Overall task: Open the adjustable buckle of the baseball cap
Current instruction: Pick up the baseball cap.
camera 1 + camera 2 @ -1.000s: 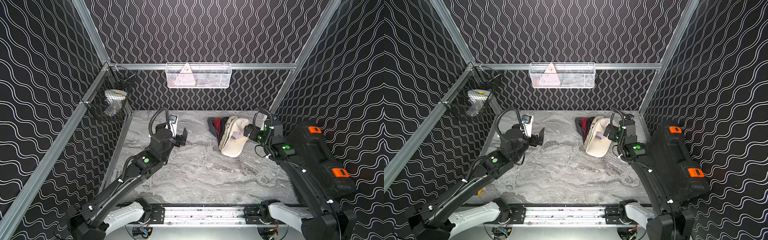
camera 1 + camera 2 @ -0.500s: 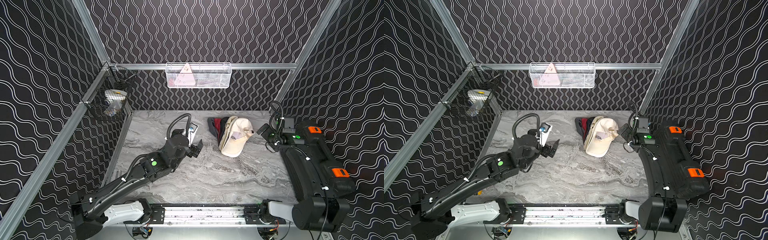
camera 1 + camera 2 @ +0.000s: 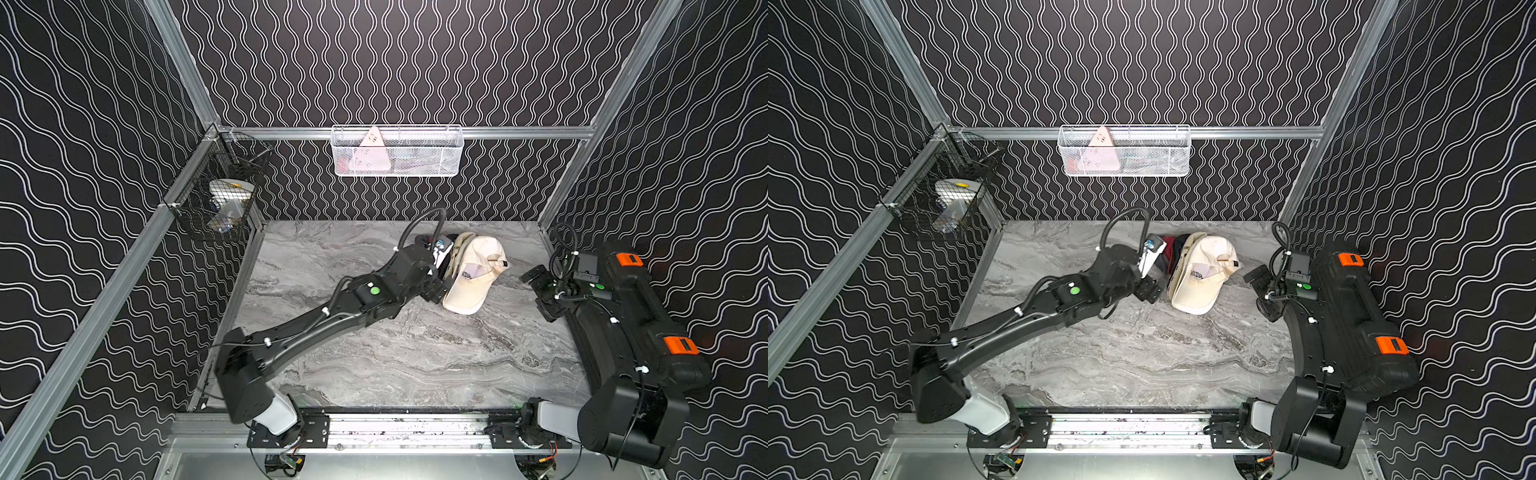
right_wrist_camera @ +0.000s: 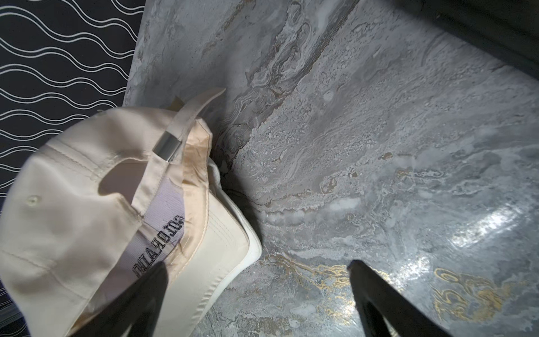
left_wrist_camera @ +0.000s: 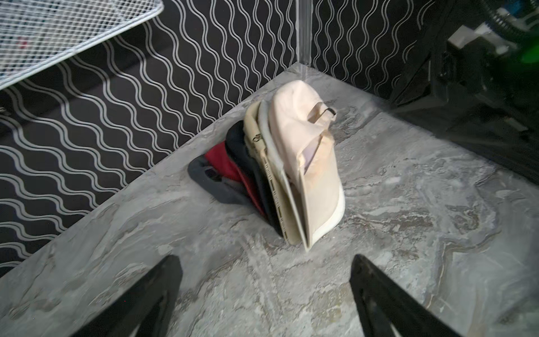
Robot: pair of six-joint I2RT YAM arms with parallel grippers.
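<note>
Cream baseball cap (image 3: 473, 278) topmost on a leaning stack of other caps (image 5: 230, 166), at the far right part of the marble tabletop (image 3: 374, 353). Metal buckle (image 4: 166, 149) on its back strap, strap threaded through. Left hand (image 5: 265, 262) just short of the stack, spread wide, empty. Right hand (image 4: 256, 266) near the cap's opposite side, apart from it, likewise spread and empty.

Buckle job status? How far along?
Done: nothing; the strap is threaded through the metal buckle of the cream cap. In hand: left end effector and right end effector both open, empty, near the cap. To do: grasp strap, release buckle.
</note>
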